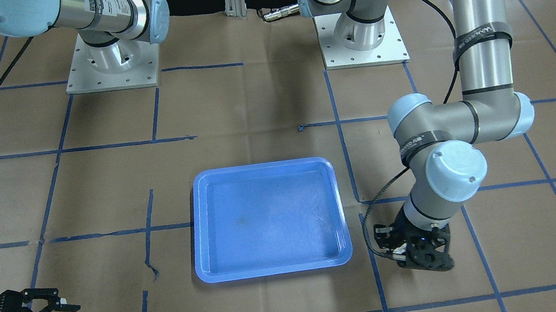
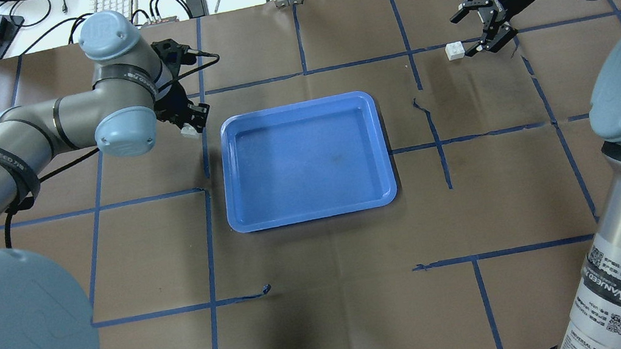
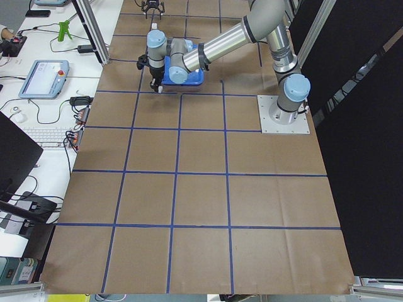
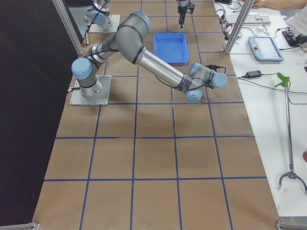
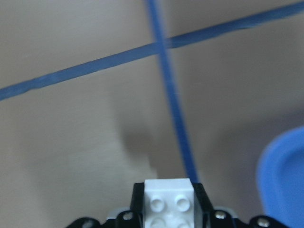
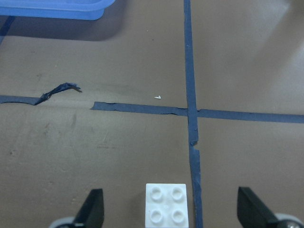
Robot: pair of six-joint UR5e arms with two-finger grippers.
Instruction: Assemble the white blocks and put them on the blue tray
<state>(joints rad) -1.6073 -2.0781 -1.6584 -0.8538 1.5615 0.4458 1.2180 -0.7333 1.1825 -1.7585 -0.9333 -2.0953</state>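
Where the white blocks are: one (image 5: pixel 168 202) clamped in the left hand (image 2: pixel 191 124), just off the blue tray's (image 2: pixel 297 104) far-left corner in the overhead view; the other (image 2: pixel 455 50) flat on the counter (image 2: pixel 329 258), well beyond the far-right corner.
Right hand (image 2: pixel 464 34): spread wide, above and just short of the loose block, gaps on both sides.
Tray edges: rim apart from both hands.
Open room: taped counter between tray and loose block.
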